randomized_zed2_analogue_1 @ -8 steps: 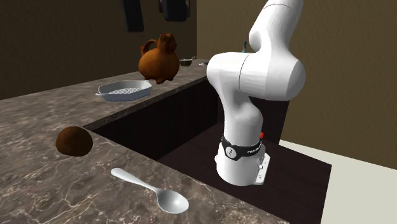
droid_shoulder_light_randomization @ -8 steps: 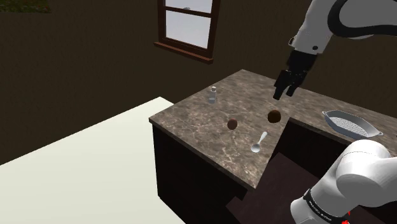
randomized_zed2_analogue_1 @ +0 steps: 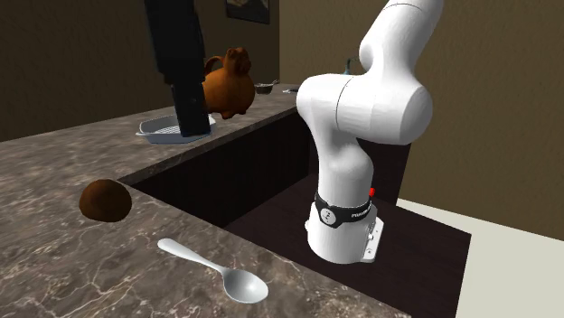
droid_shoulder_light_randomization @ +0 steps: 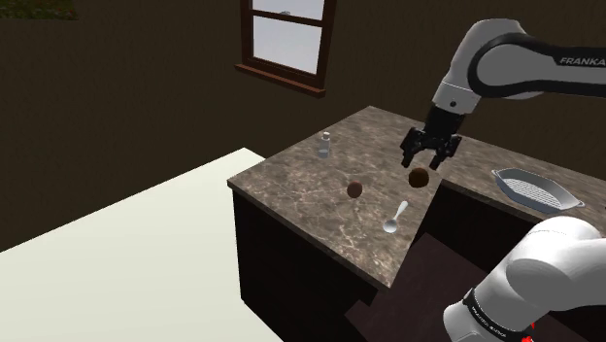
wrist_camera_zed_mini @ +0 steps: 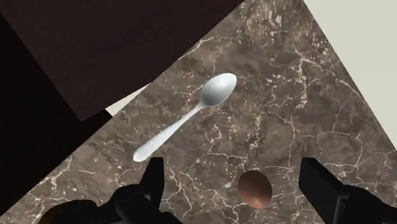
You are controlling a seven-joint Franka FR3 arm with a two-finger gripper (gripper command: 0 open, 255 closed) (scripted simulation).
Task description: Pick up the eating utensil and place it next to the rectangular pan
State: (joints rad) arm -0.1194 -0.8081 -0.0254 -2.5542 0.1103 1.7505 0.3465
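The gripper hangs with its fingers spread wide and nothing between them, just above a brown ball right of centre in the shoulder view. The spoon lies flat on the marbled counter just below that ball, its bowl toward the counter's near edge. In the wrist view it lies beyond the fingertips, apart from both. The rectangular pan sits toward the shoulder view's right edge, well apart from the spoon. In the second exterior view the black hand, cut off by the top edge, hides the pan's right end. A second ball lies left of the first. A small pale item farther back is too small to identify.
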